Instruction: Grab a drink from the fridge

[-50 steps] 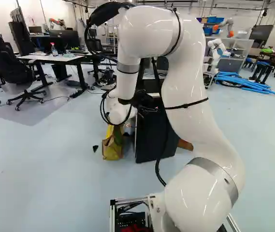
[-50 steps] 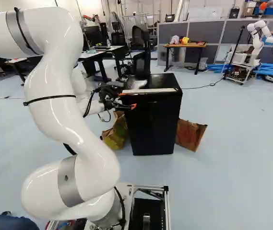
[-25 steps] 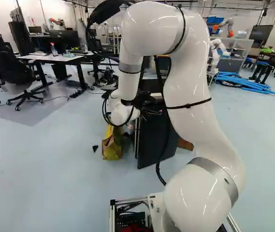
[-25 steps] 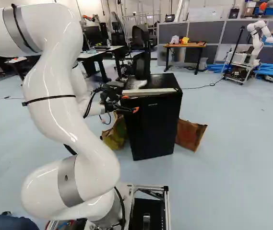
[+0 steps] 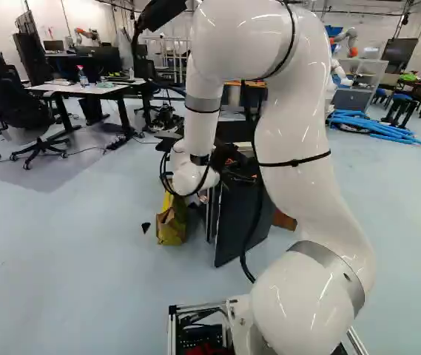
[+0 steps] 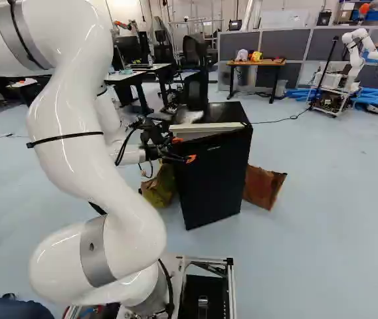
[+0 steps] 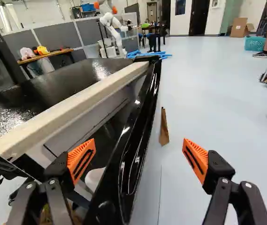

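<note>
Fridge door (image 6: 218, 179) further ajar, small lettering (image 6: 212, 145)

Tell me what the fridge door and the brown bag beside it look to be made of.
Fridge door: glossy black, hard plastic or painted metal; bright reflections streak its edge. Brown bag: matte, probably paper, going by its creased, stiff-looking sides.

My two fingers (image 7: 81, 161) are wide apart, with the black door (image 7: 134, 145) of the open fridge (image 7: 44, 86) between them, and a brown bag (image 7: 164, 131) sits past it
</note>
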